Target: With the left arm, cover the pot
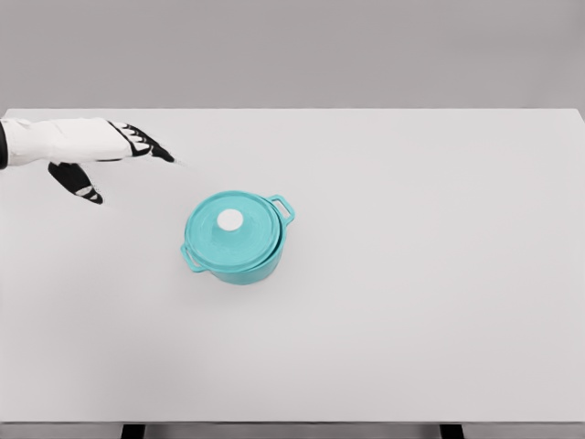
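I see the pot [239, 251] sitting upright on the table [411, 302], a little left of the table's middle. It is teal, with two small loop handles, one pointing up and right of the body, the other down and left. The lid [233, 230] is on the pot, the same teal, with a round white knob [230, 219] at its centre. From my head camera the lid looks shifted slightly up and left against the pot's body, so a crescent of the pot's wall shows below and to the right of it; I cannot tell whether it is fully seated or just resting a bit off centre.

Moving out from the pot, my left hand [110, 151] is up and to the left of it, well apart, touching neither the pot nor the lid. The white forearm comes in from the left edge of the view. The fingers [146, 144] are stretched out and point right, roughly toward the area above the pot, with dark tips showing; the thumb [78, 181] hangs down separately below the palm. The fingers are loose and apart and nothing is between them.

The table is plain white around the pot on every side. Behind its far edge there is a flat grey wall [292, 50].
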